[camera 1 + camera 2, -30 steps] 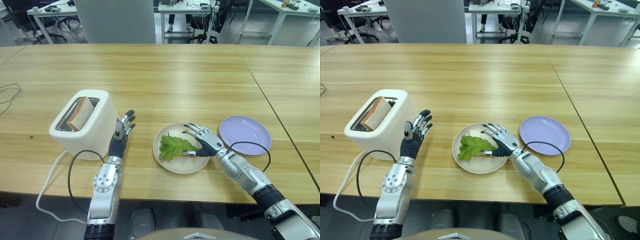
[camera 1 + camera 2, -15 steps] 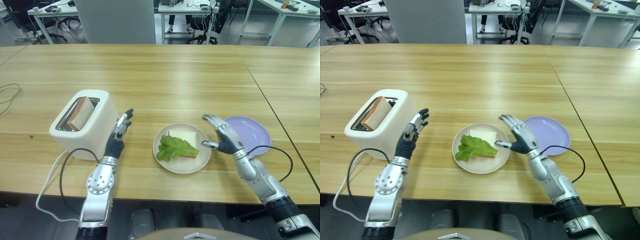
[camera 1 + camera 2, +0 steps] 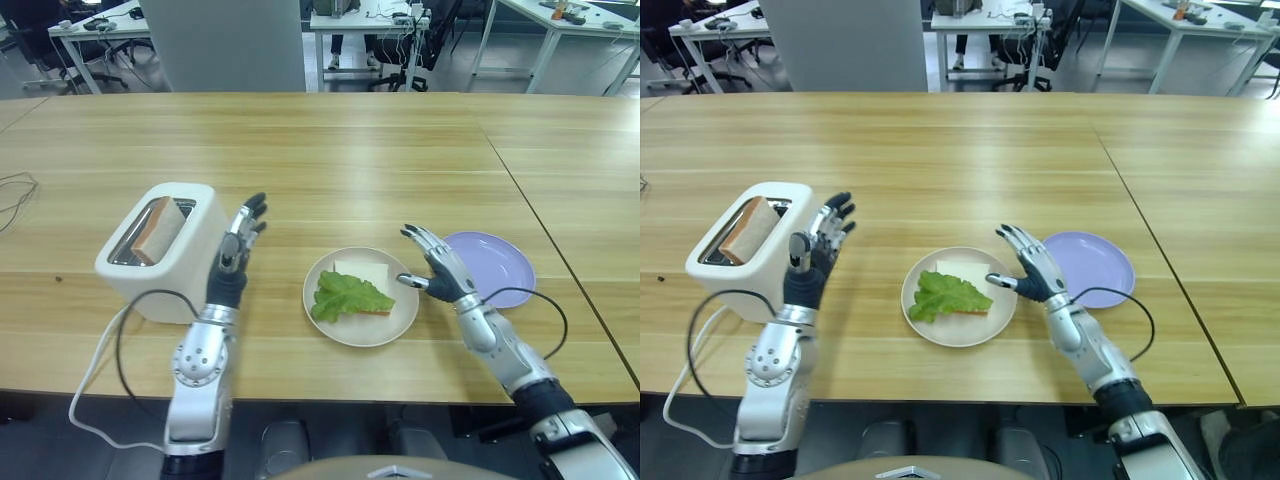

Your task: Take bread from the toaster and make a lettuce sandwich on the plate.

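- The left robot hand (image 3: 234, 266) stands upright over the tabletop (image 3: 330, 160), its fingers straight and spread, with nothing in its hold. A black cable (image 3: 124, 338) loops beside its forearm.
- The right robot hand (image 3: 441, 273) hangs low over the tabletop with its fingers splayed wide and nothing in them.
- The cream plate (image 3: 398, 322) lies between the two hands, just left of the right robot hand's thumb. On it is a bread slice (image 3: 368, 275), with a lettuce leaf (image 3: 346, 297) draped over the slice's left part.
- The toaster (image 3: 150, 285) stands just left of the left robot hand, close to its fingers. I cannot tell whether they touch. A second bread slice (image 3: 160, 228) stands in its slot.
- A purple plate (image 3: 497, 266) lies just right of and behind the right robot hand.
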Robot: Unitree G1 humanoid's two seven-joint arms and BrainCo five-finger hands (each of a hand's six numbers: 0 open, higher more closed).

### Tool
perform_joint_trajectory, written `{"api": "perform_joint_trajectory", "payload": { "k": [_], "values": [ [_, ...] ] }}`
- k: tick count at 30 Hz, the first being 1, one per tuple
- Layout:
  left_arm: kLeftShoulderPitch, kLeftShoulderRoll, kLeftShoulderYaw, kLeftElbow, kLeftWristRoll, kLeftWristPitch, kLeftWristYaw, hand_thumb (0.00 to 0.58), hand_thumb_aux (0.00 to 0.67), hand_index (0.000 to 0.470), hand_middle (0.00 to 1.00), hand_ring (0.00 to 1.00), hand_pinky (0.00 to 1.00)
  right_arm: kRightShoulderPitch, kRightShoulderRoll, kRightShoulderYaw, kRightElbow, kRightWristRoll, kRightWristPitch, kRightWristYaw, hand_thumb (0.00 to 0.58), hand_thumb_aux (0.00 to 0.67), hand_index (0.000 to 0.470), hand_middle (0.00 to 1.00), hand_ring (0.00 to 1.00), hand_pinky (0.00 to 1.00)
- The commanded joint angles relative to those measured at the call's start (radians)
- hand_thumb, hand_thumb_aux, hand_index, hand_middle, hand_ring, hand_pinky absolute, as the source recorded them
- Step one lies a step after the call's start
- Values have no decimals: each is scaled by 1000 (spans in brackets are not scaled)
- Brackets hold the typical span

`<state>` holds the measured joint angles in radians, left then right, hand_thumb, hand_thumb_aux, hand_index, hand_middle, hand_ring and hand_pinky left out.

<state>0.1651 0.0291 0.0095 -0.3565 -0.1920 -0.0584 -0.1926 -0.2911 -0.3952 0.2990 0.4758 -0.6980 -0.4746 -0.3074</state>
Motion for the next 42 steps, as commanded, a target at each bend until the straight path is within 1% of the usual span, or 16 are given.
{"api": "perform_joint_trajectory", "payload": {
  "k": [1, 3, 4, 6, 7, 8, 10, 11, 14, 15, 20, 25, 26, 27, 28, 42],
  "values": [
    [34, -29, -36, 57, -41, 22, -19, 0, 0, 0, 0, 0, 0, -39, 9, 40, 71, -44, 21, -17, 0, 0, 0, 0, 0, 0],
    [51, -40, -52, 71, -37, 15, -21, 0, 0, 0, 0, 0, 0, -67, 15, 62, 105, -68, 32, -26, 0, 0, 0, 0, 0, 0],
    [57, -42, -57, 72, -33, 10, -20, 0, 0, 0, 0, 0, 0, -82, 18, 78, 127, -83, 39, -31, 49, 29, 20, 0, 0, 0],
    [64, -45, -58, 68, -34, 7, -16, 0, 0, 0, 0, 0, 0, -105, 18, 105, 162, -113, 52, -45, 71, 42, 29, 0, 0, 0],
    [64, -44, -55, 64, -36, 9, -14, 0, 0, 0, 0, 0, 0, -113, 18, 118, 181, -126, 59, -50, 403, 300, 206, 0, 0, 0],
    [63, -43, -52, 62, -37, 10, -12, 0, 0, 0, 0, 0, 0, -120, 17, 131, 199, -137, 64, -54, 456, 360, 247, 0, 0, 0],
    [61, -41, -48, 59, -37, 11, -7, 0, 0, 0, 0, 0, 0, -125, 11, 152, 212, -155, 70, -67, 501, 423, 290, 0, 0, 0],
    [61, -41, -49, 58, -36, 12, -5, 0, 0, 0, 0, 0, 0, -125, 8, 160, 214, -159, 71, -69, 561, 549, 377, 0, 0, 0],
    [63, -41, -54, 55, -27, 10, 1, 0, 0, 0, 0, 0, 0, -120, 4, 173, 218, -156, 68, -59, 576, 617, 424, 0, 0, 0],
    [63, -41, -56, 54, -24, 9, 3, 0, 0, 0, 0, 0, 0, -117, 2, 179, 219, -154, 65, -54, 580, 670, 460, 0, 0, 0],
    [57, -42, -63, 57, -18, 8, 9, 0, 0, 0, 0, 0, 0, -94, -3, 187, 213, -119, 39, -16, 579, 649, 446, 0, 0, 0],
    [51, -40, -66, 63, -14, 8, 11, 0, 0, 0, 0, 0, 0, -71, -9, 185, 183, -114, 35, -9, 546, 507, 348, 0, 0, 0],
    [50, -40, -64, 63, -15, 8, 11, 0, 0, 0, 0, 0, 0, -68, -12, 185, 176, -116, 36, -11, 460, 365, 251, 0, 0, 0],
    [49, -39, -63, 63, -15, 8, 11, 0, 0, 0, 0, 0, 0, -65, -15, 182, 165, -114, 38, -11, 261, 173, 119, 0, 0, 0],
    [49, -39, -62, 63, -15, 8, 12, 0, 0, 0, 0, 0, 0, -63, -17, 181, 157, -112, 38, -10, 0, 0, 0, 0, 0, 0],
    [50, -42, -71, 57, -14, 7, 13, 0, 0, 0, 0, 0, 0, -64, 26, 230, 126, -141, 59, 2, 0, 0, 0, 0, 0, 0]
  ]
}}
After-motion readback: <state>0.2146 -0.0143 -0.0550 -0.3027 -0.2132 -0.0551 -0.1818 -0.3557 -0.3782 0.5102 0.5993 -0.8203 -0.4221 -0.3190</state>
